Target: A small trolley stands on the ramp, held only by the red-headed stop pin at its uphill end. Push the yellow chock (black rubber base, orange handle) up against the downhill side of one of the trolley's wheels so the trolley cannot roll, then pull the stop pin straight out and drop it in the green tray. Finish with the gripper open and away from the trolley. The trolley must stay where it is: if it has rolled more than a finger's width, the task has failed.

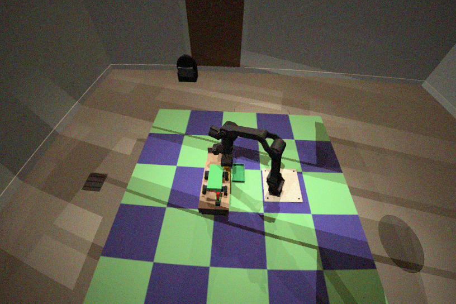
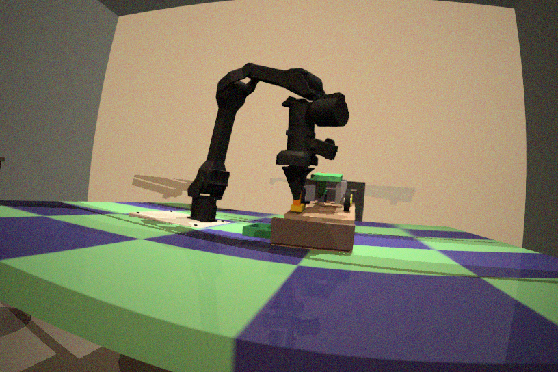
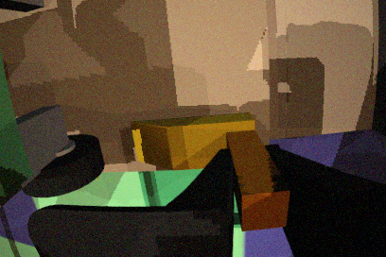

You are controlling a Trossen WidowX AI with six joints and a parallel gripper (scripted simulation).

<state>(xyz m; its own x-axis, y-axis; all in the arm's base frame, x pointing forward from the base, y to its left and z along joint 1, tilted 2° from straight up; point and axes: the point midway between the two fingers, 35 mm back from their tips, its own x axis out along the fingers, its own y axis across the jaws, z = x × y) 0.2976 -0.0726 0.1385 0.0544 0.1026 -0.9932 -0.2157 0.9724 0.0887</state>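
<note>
My gripper (image 1: 227, 166) (image 2: 297, 198) (image 3: 245, 157) points down over the tray-side edge of the ramp (image 1: 213, 158) (image 2: 310, 234) (image 3: 213, 62), shut on the orange handle of the yellow chock (image 2: 297, 207) (image 3: 199, 143). The chock is low, at or just above the ramp surface; I cannot tell if it touches. It is on the downhill side of the tray-side wheel (image 3: 71, 168), with a small gap in the wrist view. Its black base is hidden. The green-topped trolley (image 1: 214, 176) (image 2: 326, 176) stands on the ramp. The red-headed stop pin (image 1: 217, 194) stands at its uphill end.
The green tray (image 1: 243, 173) (image 2: 256, 230) lies beside the ramp, between it and the arm's pale base plate (image 1: 293, 190) (image 2: 148, 215). A dark end board (image 1: 210, 149) crosses the ramp's downhill end.
</note>
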